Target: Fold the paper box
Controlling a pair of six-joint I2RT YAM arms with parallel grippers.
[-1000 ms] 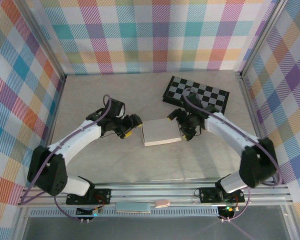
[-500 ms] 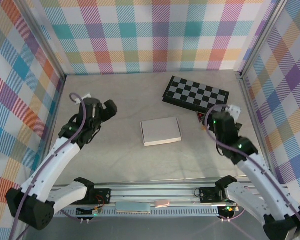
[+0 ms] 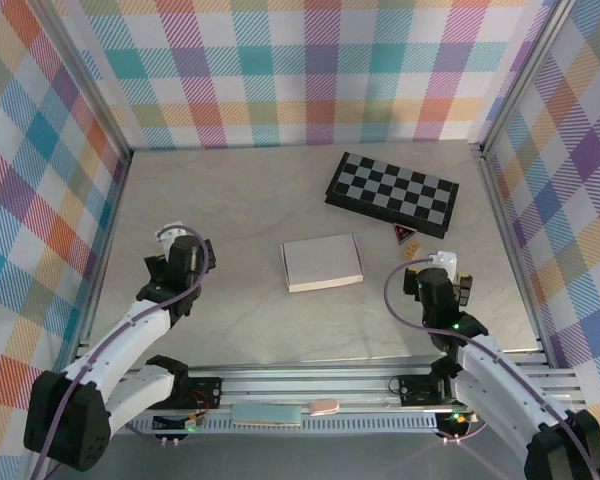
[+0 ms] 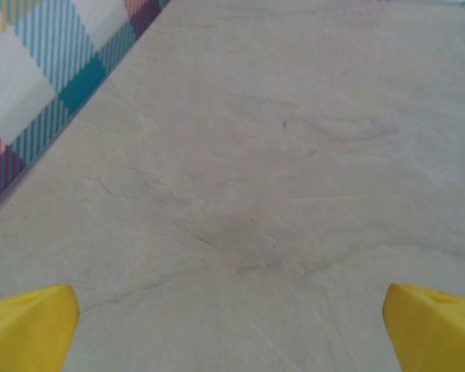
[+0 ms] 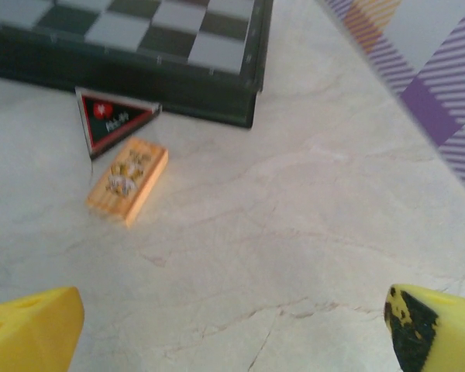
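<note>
The paper box (image 3: 323, 262) lies shut and flat near the middle of the table, a shallow white rectangle with nothing touching it. My left gripper (image 3: 180, 252) is drawn back toward the left, well away from the box; in the left wrist view its yellow fingertips (image 4: 27, 327) stand wide apart over bare table, the gripper (image 4: 232, 333) open and holding nothing. My right gripper (image 3: 442, 278) is at the near right, also apart from the box. It is open (image 5: 232, 333), with yellow fingertips (image 5: 32, 325) at the frame's lower corners and nothing between them.
A black-and-grey chequered board (image 3: 392, 188) (image 5: 139, 31) lies at the back right. In front of it sit a small black-and-red triangular piece (image 3: 404, 234) (image 5: 112, 116) and an orange wooden block (image 3: 411, 250) (image 5: 128, 180). Plaid walls (image 3: 40, 200) enclose the table on three sides.
Both arms have pulled back from the box's sides toward the left and right edges. The left jaws opened wider. The box has stayed in place.
</note>
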